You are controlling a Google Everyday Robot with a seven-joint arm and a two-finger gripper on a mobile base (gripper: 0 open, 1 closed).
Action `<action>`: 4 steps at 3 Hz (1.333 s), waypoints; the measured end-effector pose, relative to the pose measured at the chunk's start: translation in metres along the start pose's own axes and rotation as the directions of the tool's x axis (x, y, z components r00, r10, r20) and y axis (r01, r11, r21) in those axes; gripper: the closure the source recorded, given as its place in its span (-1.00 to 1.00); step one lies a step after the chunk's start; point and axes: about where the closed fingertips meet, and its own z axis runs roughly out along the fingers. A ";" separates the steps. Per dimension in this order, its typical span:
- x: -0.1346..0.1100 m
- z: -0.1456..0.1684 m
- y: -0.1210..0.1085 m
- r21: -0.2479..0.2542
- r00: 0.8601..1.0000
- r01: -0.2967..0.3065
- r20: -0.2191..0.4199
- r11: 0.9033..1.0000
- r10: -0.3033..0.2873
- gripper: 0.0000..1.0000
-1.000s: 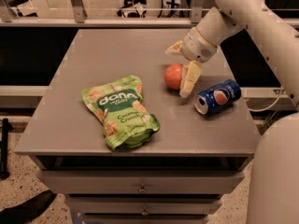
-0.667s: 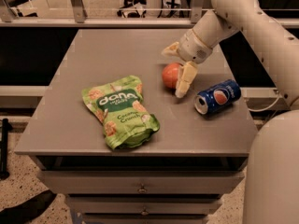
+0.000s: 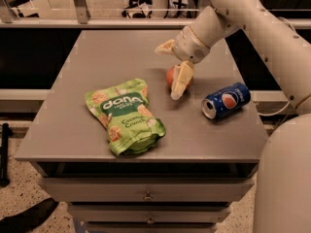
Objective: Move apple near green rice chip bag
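The apple (image 3: 170,75), red-orange, sits on the grey table (image 3: 73,130) right of centre, partly hidden behind my gripper's near finger. My gripper (image 3: 167,72) reaches down from the upper right and stands open with its jaws on either side of the apple. The near fingertip (image 3: 177,87) is against the apple's front right side, and the far finger points left behind it. The green rice chip bag (image 3: 125,115), bright green with white "dana" lettering, lies flat to the apple's lower left, about a hand's width away.
A blue Pepsi can (image 3: 226,100) lies on its side to the right of the apple, near the table's right edge. My white arm (image 3: 262,28) crosses the upper right. Drawers run below the table's front edge. A railing runs behind the table.
My gripper and the apple have both shifted a little to the left, toward the bag. The bag and the can have not moved.
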 end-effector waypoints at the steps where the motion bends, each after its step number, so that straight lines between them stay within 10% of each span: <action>1: -0.022 0.004 0.007 -0.016 0.999 0.029 0.034 0.999 -0.029 -1.00; 4: -0.004 0.008 0.008 0.000 0.999 -0.045 0.016 0.999 0.045 -1.00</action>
